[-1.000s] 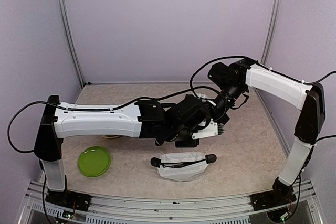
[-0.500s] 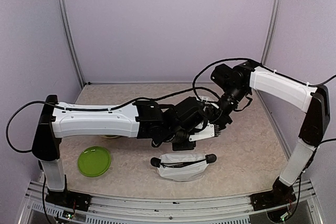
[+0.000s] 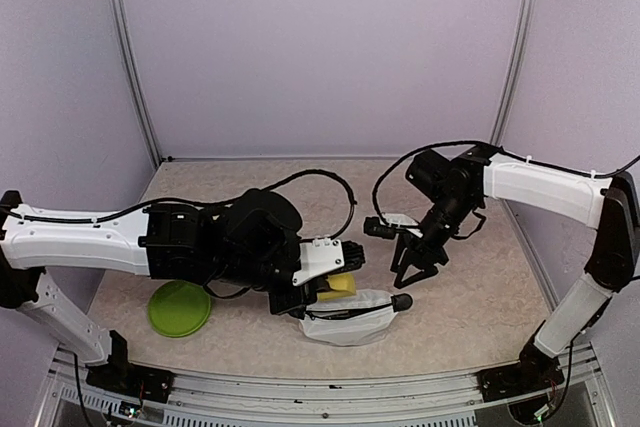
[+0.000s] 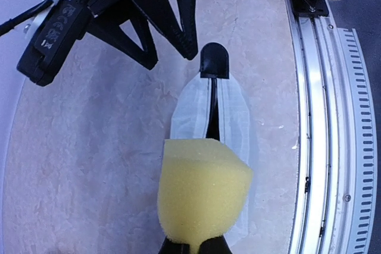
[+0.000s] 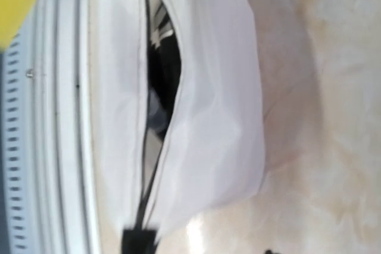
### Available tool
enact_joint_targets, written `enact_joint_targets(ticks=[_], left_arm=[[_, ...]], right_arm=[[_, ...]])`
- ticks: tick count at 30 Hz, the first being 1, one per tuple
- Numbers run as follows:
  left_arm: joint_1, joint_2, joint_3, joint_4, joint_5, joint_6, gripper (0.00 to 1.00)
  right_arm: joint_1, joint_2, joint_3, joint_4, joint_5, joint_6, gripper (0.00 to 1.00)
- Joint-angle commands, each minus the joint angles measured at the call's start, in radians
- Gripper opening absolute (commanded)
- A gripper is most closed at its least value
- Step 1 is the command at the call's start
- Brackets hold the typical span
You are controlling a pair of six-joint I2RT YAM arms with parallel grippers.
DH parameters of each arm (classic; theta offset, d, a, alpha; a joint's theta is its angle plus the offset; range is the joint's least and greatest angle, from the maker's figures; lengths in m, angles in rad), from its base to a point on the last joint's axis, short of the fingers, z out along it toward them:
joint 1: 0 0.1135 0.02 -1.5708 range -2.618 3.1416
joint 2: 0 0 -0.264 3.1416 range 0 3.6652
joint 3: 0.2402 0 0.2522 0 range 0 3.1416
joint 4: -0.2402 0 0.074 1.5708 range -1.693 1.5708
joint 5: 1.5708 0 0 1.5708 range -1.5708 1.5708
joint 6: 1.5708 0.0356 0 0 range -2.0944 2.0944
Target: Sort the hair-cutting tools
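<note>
My left gripper (image 4: 193, 245) is shut on a yellow foam sponge (image 4: 202, 191), held just above the white zip pouch (image 4: 238, 117). In the top view the sponge (image 3: 340, 284) hangs over the pouch (image 3: 350, 317), left of its middle. My right gripper (image 3: 411, 269) stands open, fingers pointing down, just above the pouch's black right end (image 3: 402, 301); nothing is between its fingers (image 4: 184, 25). The pouch's zip gapes in the right wrist view, and dark shapes (image 5: 164, 69) lie inside. I cannot tell whether they are hair-cutting tools; none show elsewhere.
A green plate (image 3: 180, 307) lies at the front left, under the left arm. The metal rail (image 4: 315, 117) of the table's near edge runs close along the pouch. Purple walls close in the back and both sides.
The two grippers were together at mid table. The left one has shut on the sponge and drawn back left and nearer. The right one has opened and dropped toward the pouch's right end.
</note>
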Motion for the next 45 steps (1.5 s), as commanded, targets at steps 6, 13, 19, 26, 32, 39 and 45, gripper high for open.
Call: enact_joint_targets(ticks=[6,13,19,26,32,39,45], left_arm=[[-0.077,-0.030,-0.054,0.046,-0.027,-0.089,0.02],[-0.135,-0.005,-0.065,0.062,-0.098,-0.075,0.01],[-0.135,0.000,-0.077,0.087,-0.099,-0.061,0.01],[-0.135,0.021,-0.094,0.101,-0.136,-0.056,0.01],[-0.135,0.054,-0.094,0.146,-0.167,-0.005,0.01],[-0.135,0.127,-0.079,0.193,-0.238,0.066,0.01],[-0.117,0.195,-0.069,0.210,-0.282,0.087,0.00]], right_arm=[[0.160,0.164,0.138,0.089,0.184,0.023,0.53],[0.257,0.217,0.126,0.107,0.285,0.039,0.57],[0.304,0.244,0.110,0.135,0.415,0.043,0.54],[0.322,0.270,0.124,0.133,0.416,0.046,0.27],[0.319,0.262,0.164,0.100,0.316,0.056,0.02],[0.248,0.279,0.223,0.002,0.042,0.043,0.00],[0.237,0.279,0.231,-0.032,-0.050,0.026,0.00]])
